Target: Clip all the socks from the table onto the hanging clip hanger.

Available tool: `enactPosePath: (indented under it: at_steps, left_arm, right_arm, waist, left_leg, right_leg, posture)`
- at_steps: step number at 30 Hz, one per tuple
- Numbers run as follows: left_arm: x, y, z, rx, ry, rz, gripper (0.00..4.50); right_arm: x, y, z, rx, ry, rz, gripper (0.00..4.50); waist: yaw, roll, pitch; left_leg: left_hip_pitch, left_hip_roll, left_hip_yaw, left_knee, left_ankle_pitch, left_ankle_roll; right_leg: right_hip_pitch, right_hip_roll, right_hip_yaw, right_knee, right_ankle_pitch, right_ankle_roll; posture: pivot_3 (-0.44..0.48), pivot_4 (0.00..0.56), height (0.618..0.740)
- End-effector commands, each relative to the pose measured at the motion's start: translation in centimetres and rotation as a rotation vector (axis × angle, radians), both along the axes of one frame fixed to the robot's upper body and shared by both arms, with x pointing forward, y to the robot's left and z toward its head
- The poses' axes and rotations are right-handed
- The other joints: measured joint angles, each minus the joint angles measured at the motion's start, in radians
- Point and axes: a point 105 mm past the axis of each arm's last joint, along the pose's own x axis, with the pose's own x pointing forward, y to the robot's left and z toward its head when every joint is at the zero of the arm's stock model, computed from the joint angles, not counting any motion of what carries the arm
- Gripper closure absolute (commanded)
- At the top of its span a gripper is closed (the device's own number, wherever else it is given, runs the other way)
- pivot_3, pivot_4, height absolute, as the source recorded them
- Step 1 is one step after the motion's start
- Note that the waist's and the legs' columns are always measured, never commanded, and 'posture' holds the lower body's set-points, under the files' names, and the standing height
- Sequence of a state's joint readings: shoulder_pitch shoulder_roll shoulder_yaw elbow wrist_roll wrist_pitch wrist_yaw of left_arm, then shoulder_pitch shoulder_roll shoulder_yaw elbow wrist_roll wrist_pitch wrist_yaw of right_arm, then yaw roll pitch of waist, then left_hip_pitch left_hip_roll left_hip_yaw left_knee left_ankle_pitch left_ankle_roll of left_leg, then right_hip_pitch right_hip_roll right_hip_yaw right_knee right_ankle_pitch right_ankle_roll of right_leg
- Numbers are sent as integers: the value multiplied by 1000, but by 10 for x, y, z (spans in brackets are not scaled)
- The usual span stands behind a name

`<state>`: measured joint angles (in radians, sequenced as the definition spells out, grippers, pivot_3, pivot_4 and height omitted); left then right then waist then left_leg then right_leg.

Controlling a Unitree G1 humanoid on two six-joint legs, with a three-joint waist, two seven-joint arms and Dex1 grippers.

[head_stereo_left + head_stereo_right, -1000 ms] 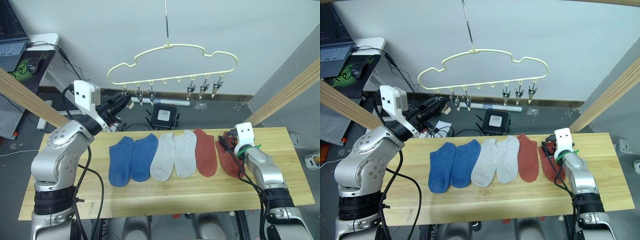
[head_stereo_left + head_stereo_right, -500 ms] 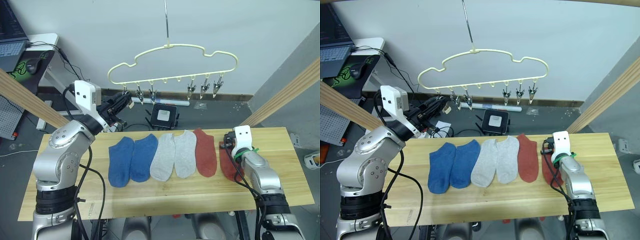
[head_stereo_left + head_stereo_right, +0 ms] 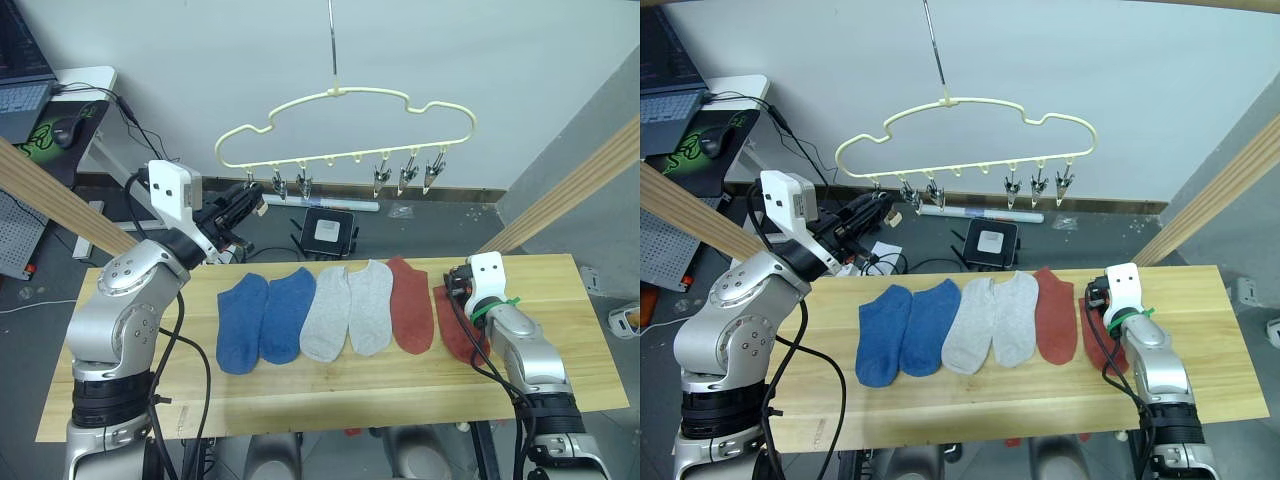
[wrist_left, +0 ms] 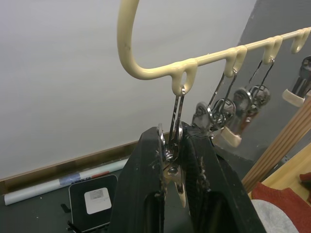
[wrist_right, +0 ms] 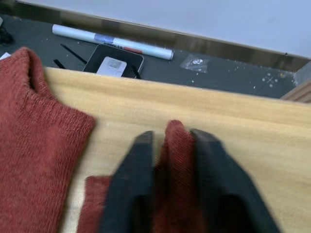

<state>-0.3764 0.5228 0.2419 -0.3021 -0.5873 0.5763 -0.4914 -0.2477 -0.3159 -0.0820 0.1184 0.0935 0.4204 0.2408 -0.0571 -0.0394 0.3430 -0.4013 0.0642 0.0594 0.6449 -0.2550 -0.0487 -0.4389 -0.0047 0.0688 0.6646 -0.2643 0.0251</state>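
Over the last second the right gripper (image 5: 167, 145) has drawn in along the right-hand end of the table (image 3: 300, 385) and its two black fingers have pinched up a fold of the outermost rust-red sock (image 3: 455, 325); the knit stands in a ridge between them in the right wrist view, so the sock's cuff is gripped while the rest of it lies flat on the wood at centre right of the head view. The left gripper (image 4: 172, 160) has not shifted in that time; it stays raised at upper left of centre, its fingers narrow and pressed on either side of the end metal clip (image 4: 174, 145), the leftmost of those hanging under the clip hanger (image 3: 345, 115).

The hanger hangs by its hook at top centre of the frame, in front of the pale wall, with no sock on it; the other clips (image 3: 408, 175) dangle free. Five socks lie untouched in a row across the middle of the table: two blue socks (image 3: 262, 318), two grey socks (image 3: 348, 308) and the second rust-red sock (image 3: 410, 303), just beside the gripped one.

By my judgement the first sock is not yet secured for lifting and the left arm is readying a clip to take it; nothing is clipped yet, so the task is at its very start.
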Motion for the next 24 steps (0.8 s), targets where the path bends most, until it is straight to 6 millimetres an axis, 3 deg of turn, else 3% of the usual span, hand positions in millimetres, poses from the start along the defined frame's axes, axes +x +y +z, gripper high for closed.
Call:
enactPosePath:
  at_steps: [1,9,17,21,24]
  left_arm:
    - [-2,-2,3,5,-26,0,4254]
    - [-2,-2,3,6,-25,0,4254]
    - [-1,-3,3,7,-25,-2,4254]
    - [-1,-3,3,7,-26,0,4254]
    - [-1,-2,4,3,-26,4,4254]
  right_arm:
    - [-3,-10,6,-40,-27,-48,2502]
    - [-17,-15,-2,-75,11,-130,2502]
    - [-11,-28,-8,-38,47,-248,2502]
    - [-10,-24,-8,-10,65,-233,3386]
    - [-10,-17,-4,8,54,-219,4485]
  waist:
    - [0,0,0]
    - [0,0,0]
    - [0,0,0]
    - [0,0,0]
    - [0,0,0]
  left_leg:
    - [0,0,0,0,0,0]
    - [0,0,0,0,0,0]
    - [0,0,0,0,0,-1]
    - [0,0,0,0,0,-1]
    - [0,0,0,0,-1,-1]
  right_leg:
    - [0,0,0,0,0,0]
    - [0,0,0,0,0,0]
    - [0,0,0,0,0,0]
    - [0,0,0,0,0,0]
    - [0,0,0,0,0,0]
  posture:
    - [-72,370,740]
    - [-75,373,740]
    - [-71,374,740]
    - [-70,374,740]
    - [-71,374,740]
